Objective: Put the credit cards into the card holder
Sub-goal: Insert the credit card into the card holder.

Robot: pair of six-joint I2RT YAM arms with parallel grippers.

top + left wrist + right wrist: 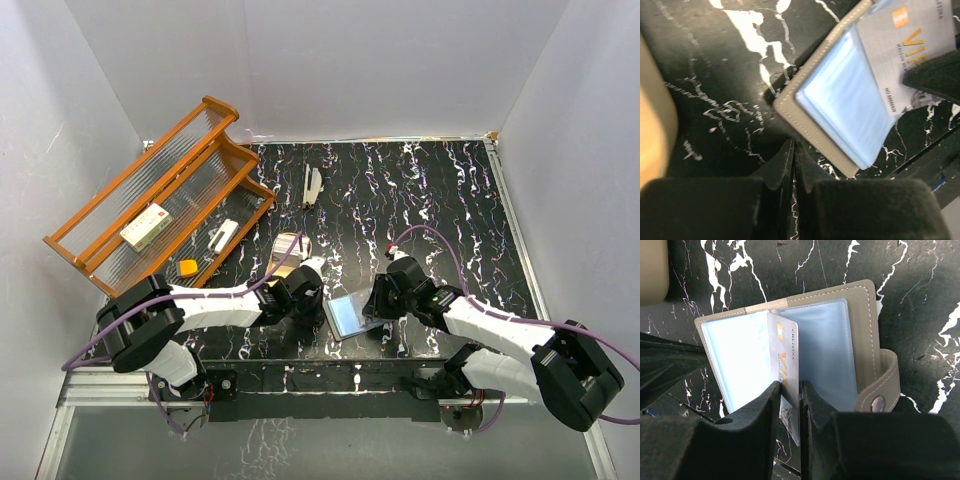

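No firm grip yet on your right side: the right gripper (790, 386) is partly open around one credit card (788, 347), with its near end edge-on between the fingers. The card's far end pokes out ahead of the fingertips and stands between the shiny blue sleeves (825, 350) of the card holder (862, 325). Can't tell if it's actually inside a pocket.

The holder lies spread open on the black marbled table (925, 300), right under and in front of that gripper. Its snap strap (881, 401) curls up just to the gripper's right.

Your left gripper (794, 147) is squeezed fully together with nothing in it. The holder's near corner sits just ahead and to the right of its tips, and I can't tell if they touch. There's a tan tray (652, 125) off to its left.
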